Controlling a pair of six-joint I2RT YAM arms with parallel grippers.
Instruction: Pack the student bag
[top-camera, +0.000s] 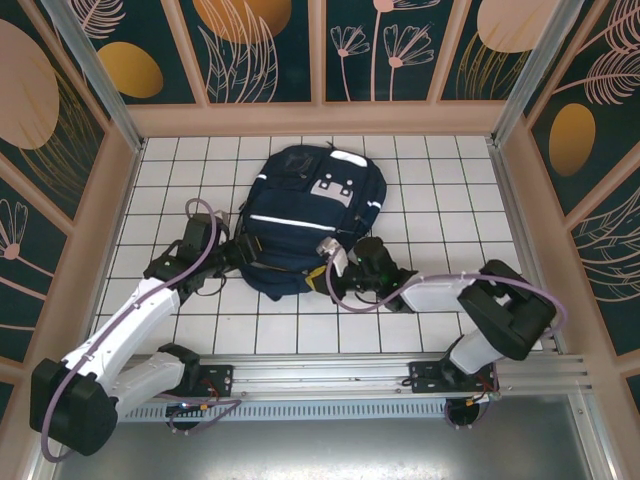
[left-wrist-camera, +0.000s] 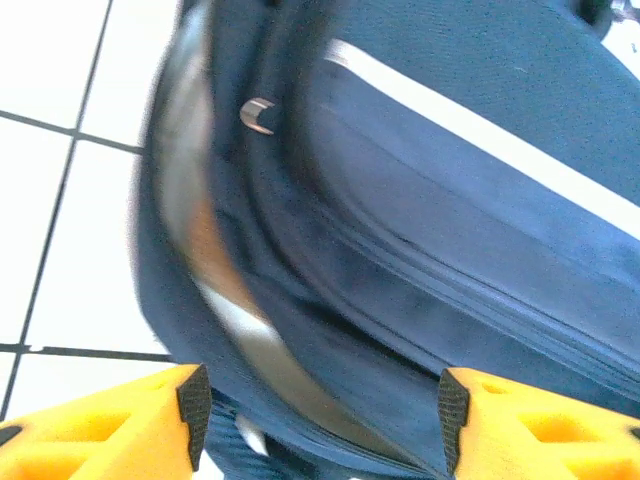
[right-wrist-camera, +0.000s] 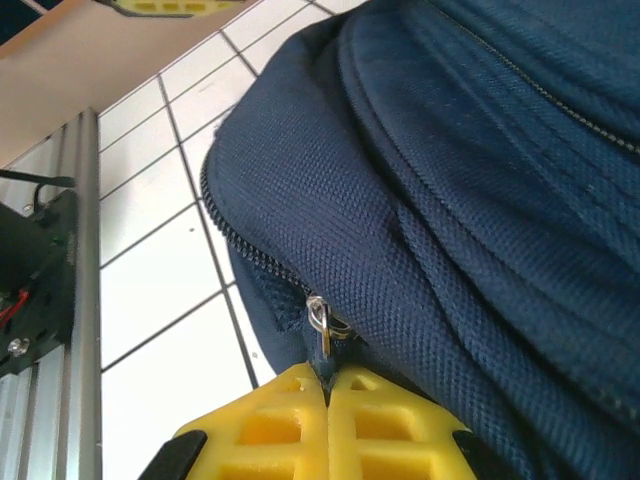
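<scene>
The student bag, dark navy with a white stripe, lies flat in the middle of the white tiled floor. My left gripper is at the bag's near left corner. In the left wrist view the left gripper is open, its yellow fingers wide apart over the blurred edge of the bag. My right gripper is at the bag's near right corner. There the right gripper is shut on the zipper pull, where the zipper runs along the navy fabric.
Patterned walls close in the tiled floor on the left, back and right. A metal rail with both arm bases runs along the near edge; it appears as a metal rail beside the right wrist.
</scene>
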